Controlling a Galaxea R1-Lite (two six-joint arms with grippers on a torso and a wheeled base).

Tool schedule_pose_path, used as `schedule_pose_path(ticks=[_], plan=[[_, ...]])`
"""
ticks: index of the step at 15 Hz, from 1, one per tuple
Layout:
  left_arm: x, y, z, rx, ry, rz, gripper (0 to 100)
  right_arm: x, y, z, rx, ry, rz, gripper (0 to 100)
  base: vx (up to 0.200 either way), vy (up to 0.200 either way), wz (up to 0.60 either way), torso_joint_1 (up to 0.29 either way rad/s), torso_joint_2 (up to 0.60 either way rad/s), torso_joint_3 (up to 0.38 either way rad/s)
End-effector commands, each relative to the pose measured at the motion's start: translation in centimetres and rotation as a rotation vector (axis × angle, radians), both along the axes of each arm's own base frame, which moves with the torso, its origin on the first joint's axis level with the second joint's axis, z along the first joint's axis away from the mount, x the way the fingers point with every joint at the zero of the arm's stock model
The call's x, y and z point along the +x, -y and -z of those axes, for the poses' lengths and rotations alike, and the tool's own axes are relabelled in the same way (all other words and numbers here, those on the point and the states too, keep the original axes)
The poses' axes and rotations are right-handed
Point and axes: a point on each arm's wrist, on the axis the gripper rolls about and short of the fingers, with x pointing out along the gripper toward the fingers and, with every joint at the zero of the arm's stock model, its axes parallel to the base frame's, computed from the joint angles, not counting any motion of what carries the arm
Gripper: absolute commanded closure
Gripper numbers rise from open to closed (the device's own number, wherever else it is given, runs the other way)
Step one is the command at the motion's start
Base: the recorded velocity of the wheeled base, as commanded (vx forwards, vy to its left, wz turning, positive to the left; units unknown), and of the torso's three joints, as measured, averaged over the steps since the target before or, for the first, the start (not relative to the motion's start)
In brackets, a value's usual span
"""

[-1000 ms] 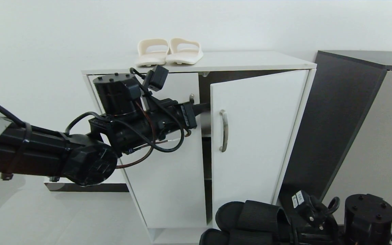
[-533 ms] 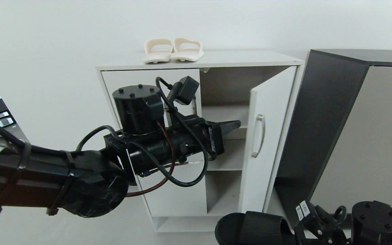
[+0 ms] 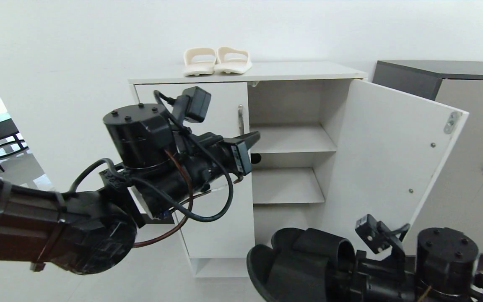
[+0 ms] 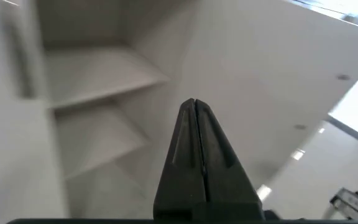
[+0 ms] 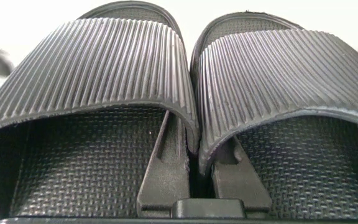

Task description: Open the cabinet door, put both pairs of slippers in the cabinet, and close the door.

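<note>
Head view: cabinet door (image 3: 388,159) swung open at 3 o'clock; cream slippers (image 3: 217,61) atop cabinet (image 3: 266,73), 12 o'clock; left tool (image 3: 255,136) pressed together before shelves; right wrist view: right tool (image 5: 196,149) pinching black slippers (image 5: 123,74).

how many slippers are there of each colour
cream slippers: 2
black slippers: 2
total: 4
</note>
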Motion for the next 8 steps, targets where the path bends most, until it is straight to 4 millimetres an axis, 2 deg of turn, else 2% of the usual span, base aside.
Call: schedule_pose_path(ticks=[1,2,3,6,8], plan=[[-1.4,-3.8,-0.1,0.011,0.054,-0.16,100,2.4,-1.5,-0.5,-0.023,-0.018,0.129,100,0.0,0.0,0.0,0.0,0.0,0.0],[-2.3,-5.7,0.0,0.051,0.057,-0.274,100,3.2,-1.9,-0.7,-0.051,-0.018,0.202,100,0.0,0.0,0.0,0.0,0.0,0.0],[-4.2,-7.9,0.8,0.118,0.041,-0.458,100,3.9,-2.3,-0.9,-0.079,-0.019,0.268,100,0.0,0.0,0.0,0.0,0.0,0.0],[-9.8,-14.9,2.3,0.139,-0.04,-1.016,100,4.1,-2.3,-1.0,-0.102,-0.017,0.298,100,0.0,0.0,0.0,0.0,0.0,0.0],[-14.3,-17.7,4.4,0.133,-0.046,-1.152,100,3.8,-2.1,-0.7,-0.133,-0.004,0.286,100,0.0,0.0,0.0,0.0,0.0,0.0]])
